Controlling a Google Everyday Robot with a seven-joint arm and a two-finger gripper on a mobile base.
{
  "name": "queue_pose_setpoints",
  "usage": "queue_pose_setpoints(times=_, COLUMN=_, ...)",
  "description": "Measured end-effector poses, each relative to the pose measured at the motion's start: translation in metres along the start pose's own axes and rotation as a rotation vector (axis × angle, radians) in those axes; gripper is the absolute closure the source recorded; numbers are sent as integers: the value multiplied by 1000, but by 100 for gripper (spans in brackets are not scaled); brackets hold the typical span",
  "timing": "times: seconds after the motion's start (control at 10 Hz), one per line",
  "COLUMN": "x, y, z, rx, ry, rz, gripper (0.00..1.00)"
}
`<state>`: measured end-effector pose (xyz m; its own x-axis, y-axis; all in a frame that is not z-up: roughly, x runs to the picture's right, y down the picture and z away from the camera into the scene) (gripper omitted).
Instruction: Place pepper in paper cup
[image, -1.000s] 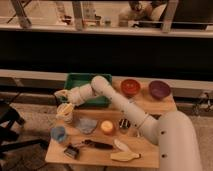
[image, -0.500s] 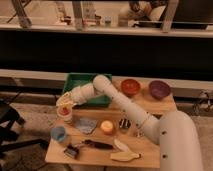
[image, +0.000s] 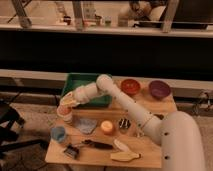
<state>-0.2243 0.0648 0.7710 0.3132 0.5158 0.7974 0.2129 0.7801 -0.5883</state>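
The cream paper cup (image: 65, 116) stands upright at the left edge of the wooden table (image: 150, 107). My gripper (image: 67, 103) hangs directly over its mouth, almost touching the rim, on the end of the white arm that reaches in from the lower right. A small reddish patch, the pepper (image: 63, 109), shows at the cup's opening just beneath the gripper. I cannot tell whether the pepper is held or resting inside the cup.
A green bin (image: 85, 82) sits behind the arm, with a red bowl (image: 131, 86) and a purple bowl (image: 159, 89) to its right. Nearer are a blue cup (image: 58, 133), grey-blue cloth (image: 86, 125), orange round item (image: 106, 127), dark metallic cup (image: 124, 123) and dark utensil (image: 97, 144).
The gripper has come down slightly toward the paper cup's mouth. The cup and the other items have stayed put.
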Motion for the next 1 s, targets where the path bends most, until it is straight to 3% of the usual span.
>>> queue_pose_setpoints(times=1.0, x=14, y=1, z=-24, rx=34, ry=19, rz=26, gripper=91)
